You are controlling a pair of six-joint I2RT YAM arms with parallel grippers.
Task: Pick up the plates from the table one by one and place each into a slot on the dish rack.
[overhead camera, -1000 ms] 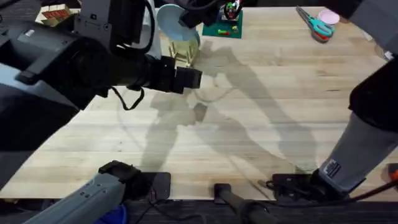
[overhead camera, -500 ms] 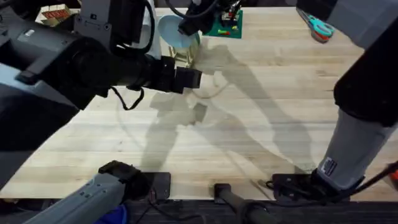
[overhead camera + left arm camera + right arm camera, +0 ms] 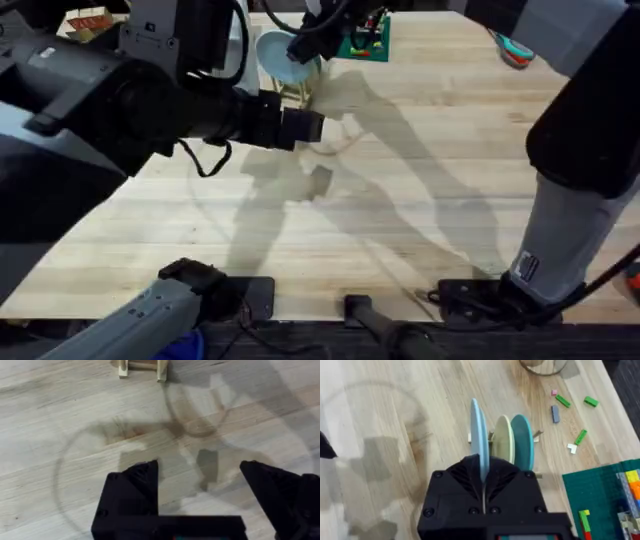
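Note:
My right gripper (image 3: pixel 305 42) is shut on the pale blue plate (image 3: pixel 275 55) and holds it on edge just above the dish rack (image 3: pixel 297 88) at the far side of the table (image 3: pixel 420 200). In the right wrist view the blue plate (image 3: pixel 479 450) rises from between my fingers at the right gripper (image 3: pixel 483 477). Beside it the cream plate (image 3: pixel 503 442) and the teal plate (image 3: pixel 523 442) stand upright in the rack (image 3: pixel 538 435). My left gripper (image 3: pixel 300 125) hovers open just in front of the rack; in its wrist view the left gripper (image 3: pixel 200 467) has bare wood between its fingers.
A green baseplate (image 3: pixel 360 40) with toy bricks lies right of the rack, with loose bricks (image 3: pixel 562 401) scattered beside it. Teal scissors (image 3: pixel 515 45) lie at the far right. A clear container's rim (image 3: pixel 542 366) sits beyond the rack. The big left arm fills the near left.
The right gripper has lowered the blue plate toward the rack, beside the cream plate. The left arm has stayed where it was.

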